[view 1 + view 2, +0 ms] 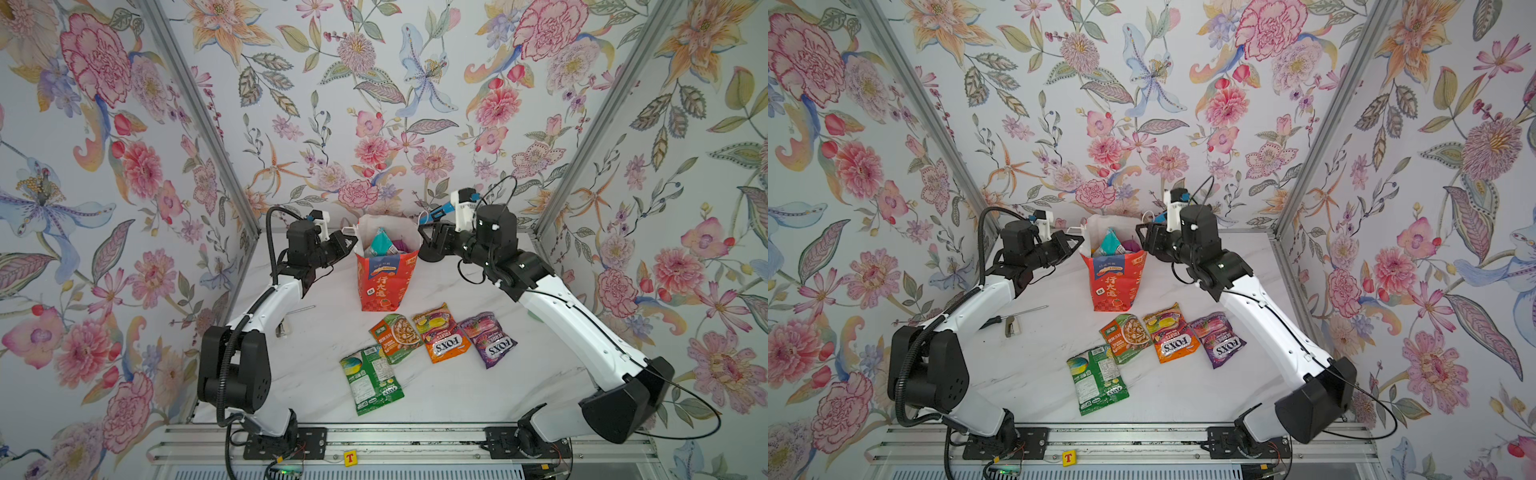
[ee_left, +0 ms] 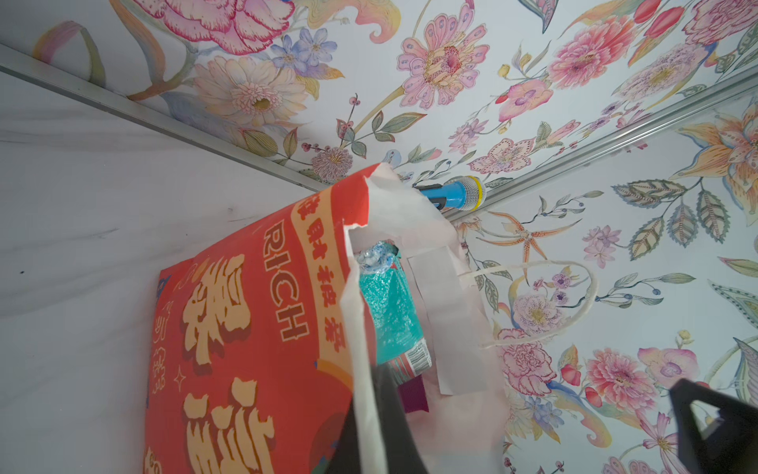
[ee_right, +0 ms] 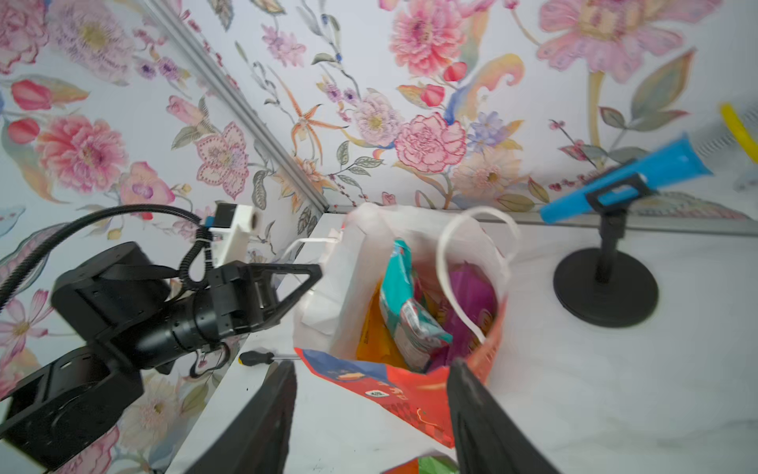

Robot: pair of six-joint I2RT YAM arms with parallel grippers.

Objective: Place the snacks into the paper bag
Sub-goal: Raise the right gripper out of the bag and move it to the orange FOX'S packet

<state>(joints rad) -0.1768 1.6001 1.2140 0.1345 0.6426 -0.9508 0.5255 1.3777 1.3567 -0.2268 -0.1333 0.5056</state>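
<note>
in both top views a tall red-orange paper bag (image 1: 384,286) stands upright on the white table (image 1: 457,395), mouth open. the left tool (image 1: 348,241) is clenched on its rim. the right tool (image 1: 424,237) hangs beside the opposite rim. four glossy snacks lie flat between bag and robot: green packet (image 1: 371,380), nut packet (image 1: 395,336), orange foxs packet (image 1: 442,334), and purple foxs packet (image 1: 488,338), nearest the right arm, long axis slanting toward the bag.

left wrist view: the thin white rim runs into the left tool (image 2: 369,414). a crinkly teal packet (image 2: 389,312) stands inside.

right wrist view: the right tool (image 3: 371,365) is released and empty above the bag. inside, the teal packet leans between a grape packet (image 3: 471,295) and an orange-yellow packet (image 3: 373,332). the next pick probably lies back and down.
</note>
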